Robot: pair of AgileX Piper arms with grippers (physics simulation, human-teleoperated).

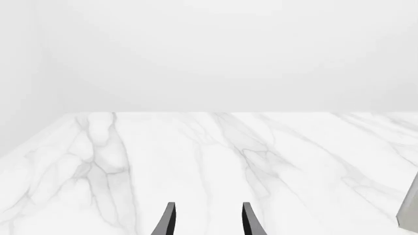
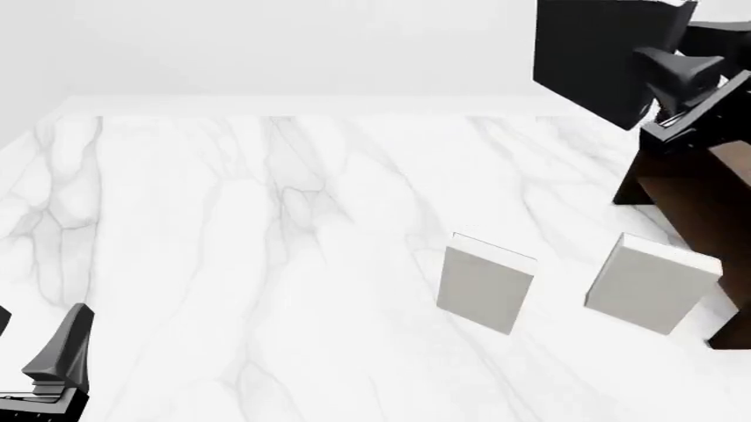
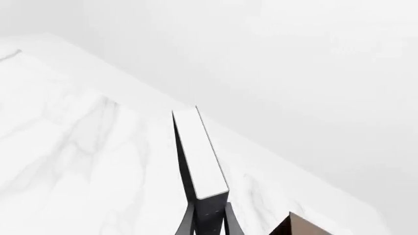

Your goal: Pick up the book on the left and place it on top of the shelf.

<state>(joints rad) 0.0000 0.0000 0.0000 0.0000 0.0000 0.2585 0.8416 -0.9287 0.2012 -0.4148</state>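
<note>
The black book [image 2: 593, 57] with white page edges [image 3: 201, 152] hangs in the air at the far right, upright. My right gripper [image 2: 687, 75] is shut on it; in the right wrist view its fingers [image 3: 209, 219] clamp the book's near end. The dark brown shelf [image 2: 704, 202] stands just below and to the right of the book, and one of its corners [image 3: 307, 226] shows in the right wrist view. I cannot tell whether the book touches it. My left gripper [image 2: 33, 345] rests low at the near left, open [image 1: 207, 220] with nothing between its fingers.
Two pale grey-white books [image 2: 484, 283] [image 2: 649, 283] stand upright on the marble table [image 2: 235, 229], in front of the shelf. The edge of one pale book [image 1: 410, 208] shows in the left wrist view. A white wall rises behind the table.
</note>
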